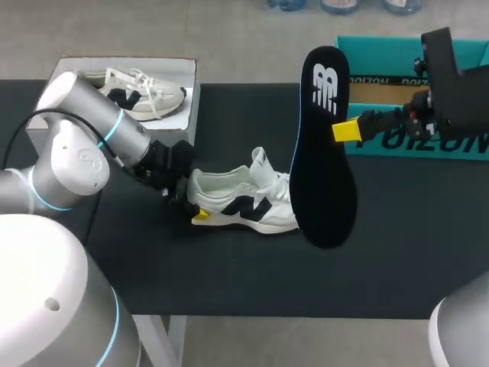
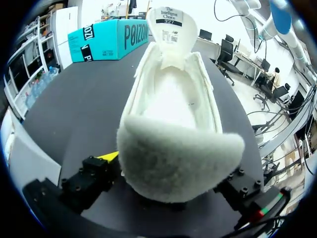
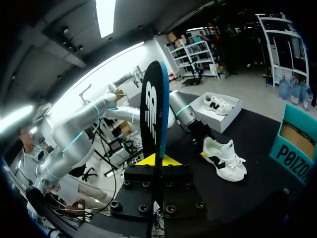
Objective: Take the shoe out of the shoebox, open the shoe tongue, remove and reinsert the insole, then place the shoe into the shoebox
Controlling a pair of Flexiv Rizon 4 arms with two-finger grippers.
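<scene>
A white shoe with a dark side logo lies on the black table, toe to the right and tongue pulled up. My left gripper is at its heel. In the left wrist view the padded heel sits between that gripper's wide-open fingers, and the inside of the shoe is bare. My right gripper is shut on the edge of the black insole, holding it upright in the air beside the shoe's toe. The insole rises from the shut fingers.
An open white shoebox at the back left holds a second white shoe. A teal cardboard box stands at the back right, behind my right gripper. The table's front edge runs well below the shoe.
</scene>
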